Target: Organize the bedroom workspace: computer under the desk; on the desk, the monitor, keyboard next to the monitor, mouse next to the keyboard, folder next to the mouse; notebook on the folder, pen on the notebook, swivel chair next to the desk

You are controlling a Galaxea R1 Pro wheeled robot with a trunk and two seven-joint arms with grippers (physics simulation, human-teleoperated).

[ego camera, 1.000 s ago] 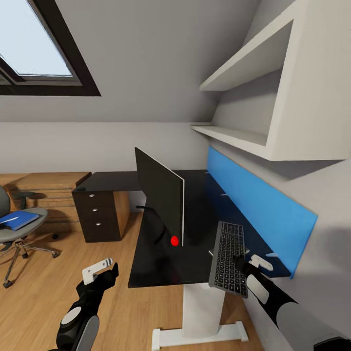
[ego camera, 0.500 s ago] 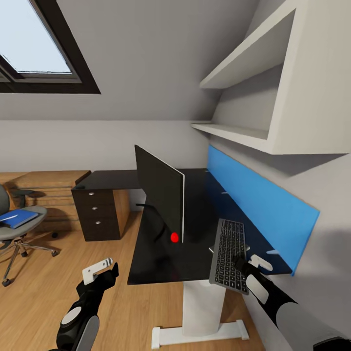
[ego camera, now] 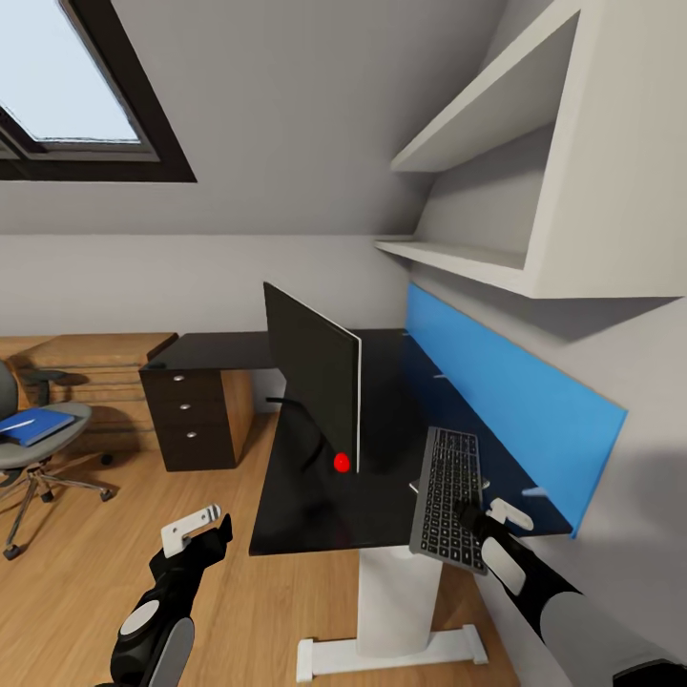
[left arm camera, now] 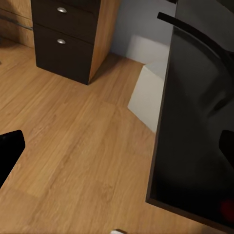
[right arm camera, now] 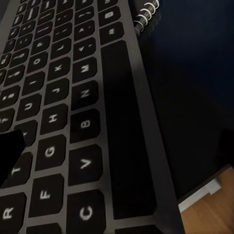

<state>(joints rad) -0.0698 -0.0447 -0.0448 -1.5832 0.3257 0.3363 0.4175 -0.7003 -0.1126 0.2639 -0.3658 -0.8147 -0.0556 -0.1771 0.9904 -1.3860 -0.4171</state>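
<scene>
Keyboard (ego camera: 447,500) lying on the near right part of the black desk (ego camera: 315,506), long axis running from the near edge away toward the blue wall panel (ego camera: 506,401), near end overhanging the desk edge. Over that near end the right gripper (ego camera: 474,520), open. Spiral binding (right arm camera: 146,14) peeking from under its far side, rest hidden. Monitor (ego camera: 315,377) upright, edge-on beside it. Blue folder (ego camera: 33,426) on the swivel chair (ego camera: 29,448), cut off at frame edge. Left gripper (ego camera: 196,530) parted, holding nothing, over the floor.
</scene>
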